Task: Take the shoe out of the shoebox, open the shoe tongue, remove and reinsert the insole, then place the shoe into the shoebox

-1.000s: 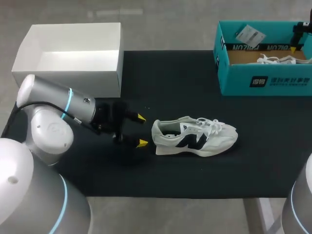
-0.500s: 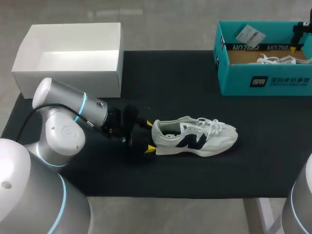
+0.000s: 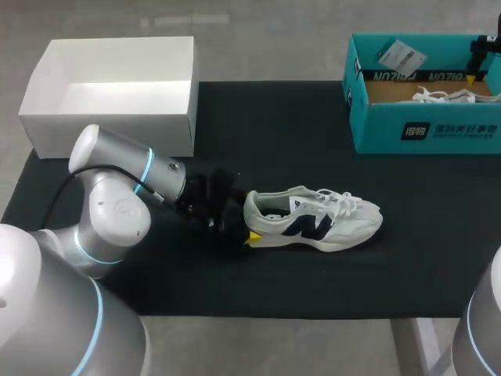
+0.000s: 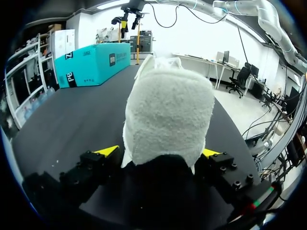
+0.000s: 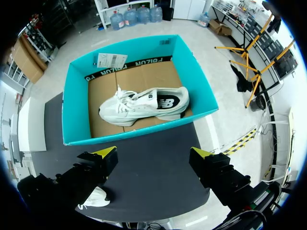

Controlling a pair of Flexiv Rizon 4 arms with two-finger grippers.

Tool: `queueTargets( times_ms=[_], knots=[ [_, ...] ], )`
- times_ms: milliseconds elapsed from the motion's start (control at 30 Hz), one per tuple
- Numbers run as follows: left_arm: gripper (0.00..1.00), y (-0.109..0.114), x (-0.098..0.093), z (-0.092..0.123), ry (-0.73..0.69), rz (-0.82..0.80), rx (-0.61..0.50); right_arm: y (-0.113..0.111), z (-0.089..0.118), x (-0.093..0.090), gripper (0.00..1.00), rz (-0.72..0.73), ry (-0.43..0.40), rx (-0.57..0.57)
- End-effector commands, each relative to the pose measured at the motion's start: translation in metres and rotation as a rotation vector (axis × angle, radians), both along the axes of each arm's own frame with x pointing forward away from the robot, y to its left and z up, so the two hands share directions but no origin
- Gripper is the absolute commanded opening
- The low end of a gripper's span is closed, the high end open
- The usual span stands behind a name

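The white sneaker with the dark side mark (image 3: 313,221) lies on its sole on the black table (image 3: 274,133), toe towards my right and heel towards my left, well apart from the teal cardboard shoebox (image 3: 423,129) at the far right corner. A second white sneaker (image 5: 144,103) lies inside that shoebox on its brown cardboard floor. An open white box (image 3: 117,125) stands at the far left of the table.

The left tool (image 4: 159,153) sits at the sneaker's heel. In the left wrist view the pale heel fills the space between the two yellow tips, one on either side and very close to it. They stand wide, and I cannot see that they press in from both sides, so I take the tool as spread about the heel rather than gripping it. The right tool (image 5: 154,152) hangs above the teal shoebox with its fingers far apart and nothing between them.

As for progress, the first step looks done, since one sneaker is out on the table. The laces lie crossed over the tongue, which seems flat and closed. The mouth is too small to show the insole. I judge that opening the tongue, pulling and refitting the insole, and returning the sneaker to the shoebox all remain.
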State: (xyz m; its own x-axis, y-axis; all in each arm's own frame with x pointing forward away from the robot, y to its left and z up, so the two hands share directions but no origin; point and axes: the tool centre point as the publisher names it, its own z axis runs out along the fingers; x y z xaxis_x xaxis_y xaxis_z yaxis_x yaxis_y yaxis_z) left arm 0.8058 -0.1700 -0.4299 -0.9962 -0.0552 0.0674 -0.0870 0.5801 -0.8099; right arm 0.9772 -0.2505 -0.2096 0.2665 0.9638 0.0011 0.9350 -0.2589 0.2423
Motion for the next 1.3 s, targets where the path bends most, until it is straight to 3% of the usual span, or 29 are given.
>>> queueTargets(
  times_ms=[33, 233, 300, 367, 400, 1300],
  knots=[
    [1.0, -0.0095, 0.0044, -0.0048, 0.004, -0.005, 0.001, -0.0002, -0.0002, 0.0004, 1.0, 0.0, 0.0, 0.001],
    [1.0, -0.014, 0.0045, -0.0058, 0.005, -0.014, -0.001, -0.0002, -0.0002, 0.0004, 1.0, 0.0, 0.0, 0.001],
    [0.47, -0.0144, 0.0045, -0.0059, 0.005, -0.013, 0.001, -0.0002, -0.0002, 0.0004, 1.0, 0.0, 0.0, 0.001],
    [0.05, -0.0148, 0.0045, -0.0059, 0.002, -0.016, 0.008, -0.0002, -0.0002, 0.0004, 1.0, 0.0, 0.0, 0.001],
    [0.0, -0.0152, 0.0044, -0.0057, 0.001, -0.017, 0.008, -0.0002, -0.0002, 0.0004, 1.0, 0.0, 0.0, 0.001],
    [0.0, -0.0173, 0.0031, -0.0018, -0.006, -0.035, -0.009, -0.0002, -0.0002, 0.0004, 1.0, 0.0, 0.0, 0.001]
  ],
)
